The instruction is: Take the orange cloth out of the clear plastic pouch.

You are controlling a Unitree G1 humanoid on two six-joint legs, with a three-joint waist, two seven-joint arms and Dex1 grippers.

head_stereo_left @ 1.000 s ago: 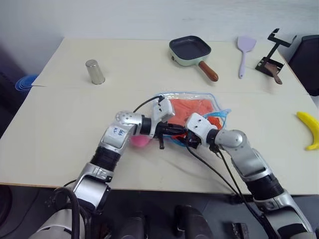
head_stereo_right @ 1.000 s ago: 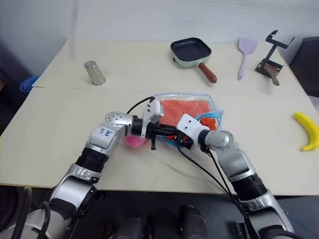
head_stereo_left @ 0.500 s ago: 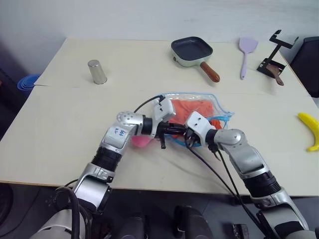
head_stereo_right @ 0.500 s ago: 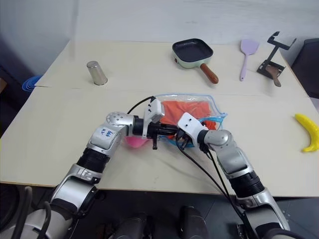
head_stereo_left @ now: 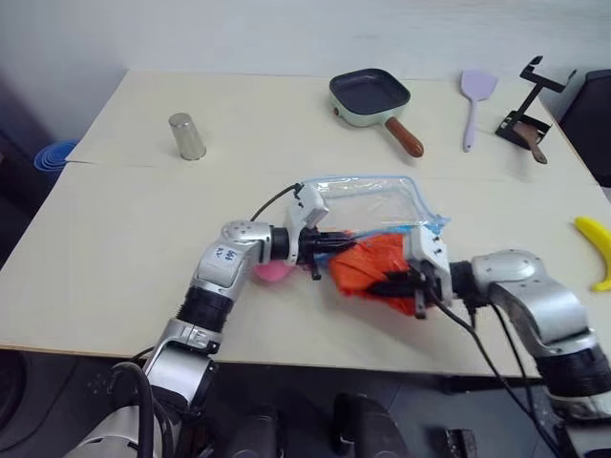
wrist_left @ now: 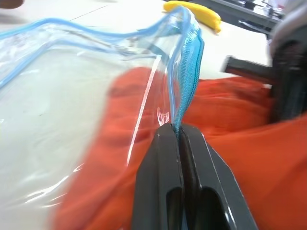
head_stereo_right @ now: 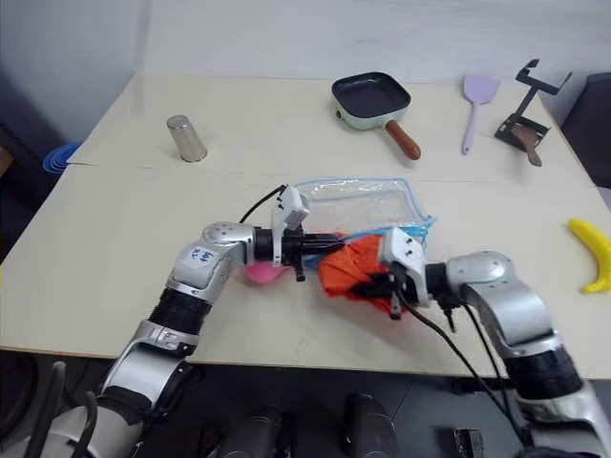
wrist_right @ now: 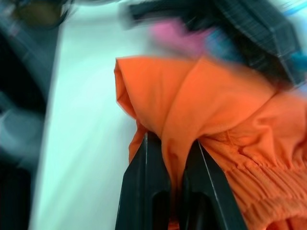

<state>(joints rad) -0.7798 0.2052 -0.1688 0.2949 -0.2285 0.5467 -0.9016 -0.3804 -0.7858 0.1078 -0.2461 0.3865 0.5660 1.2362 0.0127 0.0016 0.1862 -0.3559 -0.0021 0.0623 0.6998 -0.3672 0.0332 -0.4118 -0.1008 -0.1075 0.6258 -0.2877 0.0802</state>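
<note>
The right end effector [head_stereo_right: 393, 287] pinches the orange cloth [head_stereo_right: 351, 269], now mostly outside the clear plastic pouch [head_stereo_right: 358, 205]. The left end effector [wrist_left: 181, 139] pinches the pouch's blue edge. What's left: pull the cloth fully free on the surface [head_stereo_right: 115, 248]

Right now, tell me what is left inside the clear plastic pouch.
The clear plastic pouch looks see-through and empty across its far part. The orange cloth bunches at its near mouth, held by the right gripper; whether any cloth remains inside is hidden by the folds.
</note>
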